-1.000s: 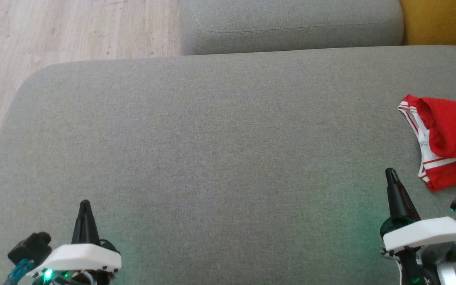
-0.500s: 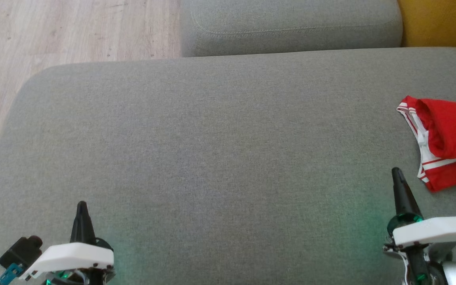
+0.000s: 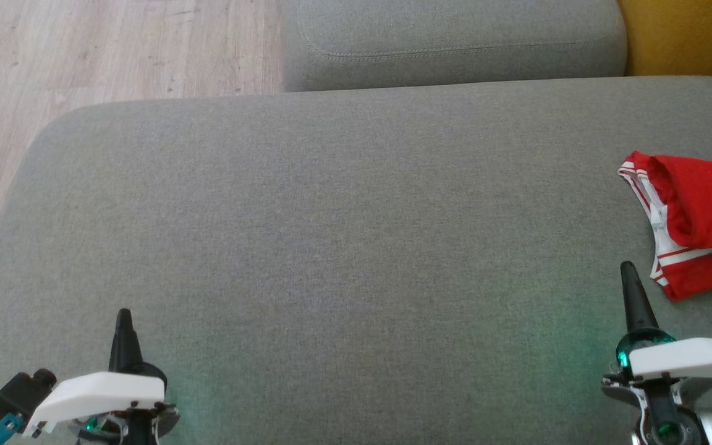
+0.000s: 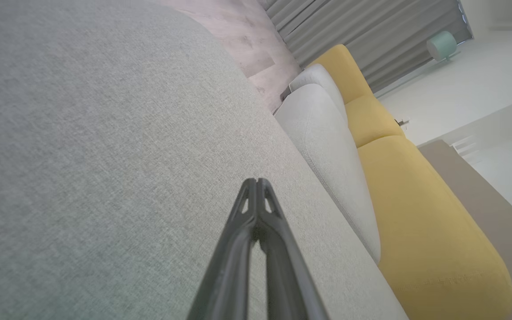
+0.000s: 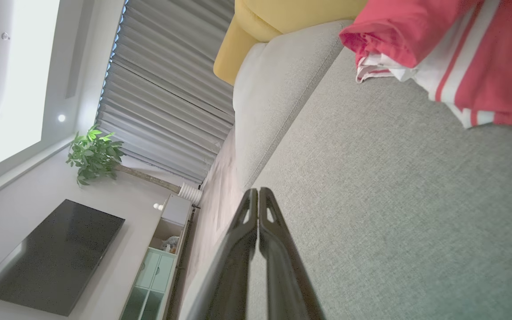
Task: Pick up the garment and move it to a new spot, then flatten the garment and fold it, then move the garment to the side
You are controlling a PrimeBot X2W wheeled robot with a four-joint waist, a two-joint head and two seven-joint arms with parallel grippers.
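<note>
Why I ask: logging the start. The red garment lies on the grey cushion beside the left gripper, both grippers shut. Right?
No: the red garment lies on the grey cushion beside the right gripper, per the head view; that and the left gripper are shut.

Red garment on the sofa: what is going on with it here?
Nothing is handling it at this moment. The red garment with white stripes lies folded at the right of the grey sofa cushion. The robot's right fingers are shut, close to it but apart. The left fingers are shut too, far on the other side, holding nothing.
</note>
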